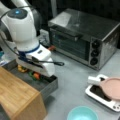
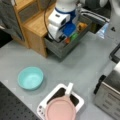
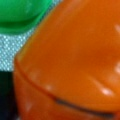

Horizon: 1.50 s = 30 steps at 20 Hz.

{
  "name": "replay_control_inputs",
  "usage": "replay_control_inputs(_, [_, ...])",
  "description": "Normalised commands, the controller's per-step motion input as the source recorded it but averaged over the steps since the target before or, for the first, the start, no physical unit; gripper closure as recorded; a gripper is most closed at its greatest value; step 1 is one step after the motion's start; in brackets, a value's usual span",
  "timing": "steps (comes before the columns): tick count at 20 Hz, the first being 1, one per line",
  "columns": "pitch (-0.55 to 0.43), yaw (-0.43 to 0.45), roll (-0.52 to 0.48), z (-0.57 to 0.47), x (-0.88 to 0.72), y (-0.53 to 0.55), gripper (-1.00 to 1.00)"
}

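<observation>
The white arm reaches down into a grey drawer pulled out of a wooden cabinet. My gripper [image 1: 37,71] [image 2: 63,36] is low inside the drawer, and its fingers are hidden behind the white hand in both front views. It holds an orange toy [image 1: 36,75] [image 2: 67,40], and a green toy [image 2: 74,36] lies close by. The orange toy [image 3: 75,62] fills nearly the whole wrist view, very close to the camera. The green toy [image 3: 22,15] shows at that view's top left. No finger appears in the wrist view.
A wooden cabinet holds the drawer. A toaster oven [image 1: 85,37] [image 2: 110,100] stands apart from it. A pink pan [image 1: 112,87] [image 2: 60,110] rests on a white electric cooker. A teal bowl [image 1: 82,113] [image 2: 30,78] sits on the grey table.
</observation>
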Motion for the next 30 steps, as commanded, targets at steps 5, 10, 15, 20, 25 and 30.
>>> replay_control_inputs(5, [-0.059, -0.006, 0.069, 0.01, 0.07, -0.01, -1.00])
replay_control_inputs(10, [-0.042, -0.002, 0.067, 0.03, 0.10, 0.00, -1.00])
replay_control_inputs(15, [0.002, -0.072, 0.088, 0.11, 0.11, 0.03, -1.00])
replay_control_inputs(20, [0.007, -0.371, 0.131, 0.23, -0.03, 0.16, -1.00])
replay_control_inputs(25, [-0.057, -0.494, 0.089, 0.19, -0.10, 0.28, -1.00])
replay_control_inputs(30, [-0.089, -0.577, 0.140, -0.03, -0.11, 0.37, -1.00])
